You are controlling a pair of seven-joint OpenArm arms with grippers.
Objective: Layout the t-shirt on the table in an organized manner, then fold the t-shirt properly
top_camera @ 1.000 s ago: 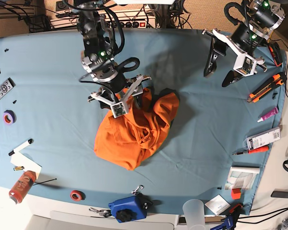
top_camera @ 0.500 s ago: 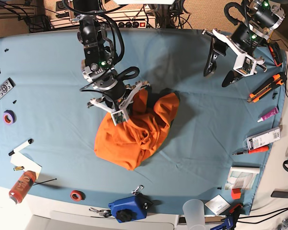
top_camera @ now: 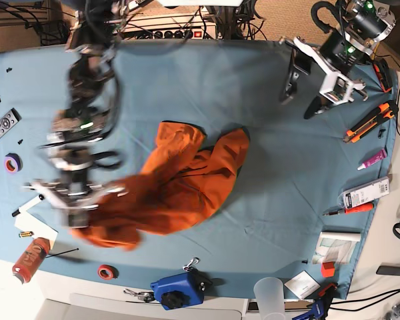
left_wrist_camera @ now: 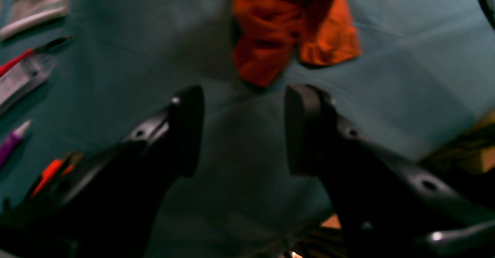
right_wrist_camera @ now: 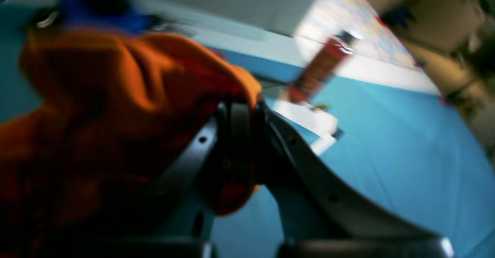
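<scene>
Right hand [right_wrist_camera: 241, 134]: fingers pressed together on a fold of the orange t-shirt [top_camera: 167, 193]; in the right wrist view the cloth bunches between and over the fingertips.
Right hand, base view [top_camera: 73, 200]: blurred, raised over the near-left part of the desk [top_camera: 267, 167], with the cloth gathered at it.
Left hand [left_wrist_camera: 241, 130]: fingers partly open with bare teal covering between them; it holds and touches nothing.
Left hand, base view [top_camera: 305, 83]: raised over the far-right corner of the desk, well apart from the shirt.
T-shirt: crumpled, not flat; one end drawn out toward the right hand, the other end bunched near the middle of the desk, with a fold standing up at the far side.
Desk: teal-blue cloth cover with a curved edge.
Desk margin, one side: remote control [top_camera: 1, 128], purple tape roll [top_camera: 13, 162], black marker [top_camera: 29, 204], red can [top_camera: 31, 259], red tape roll [top_camera: 107, 271].
Desk margin, near edge: blue device [top_camera: 179, 289], translucent cup [top_camera: 269, 294].
Desk margin, other side: orange utility knife [top_camera: 369, 121], pink-capped tube [top_camera: 373, 159], packaged item [top_camera: 365, 192], red-handled tool [top_camera: 350, 210].
Writing: none can be read; the print on the can and the package is too small and blurred.
</scene>
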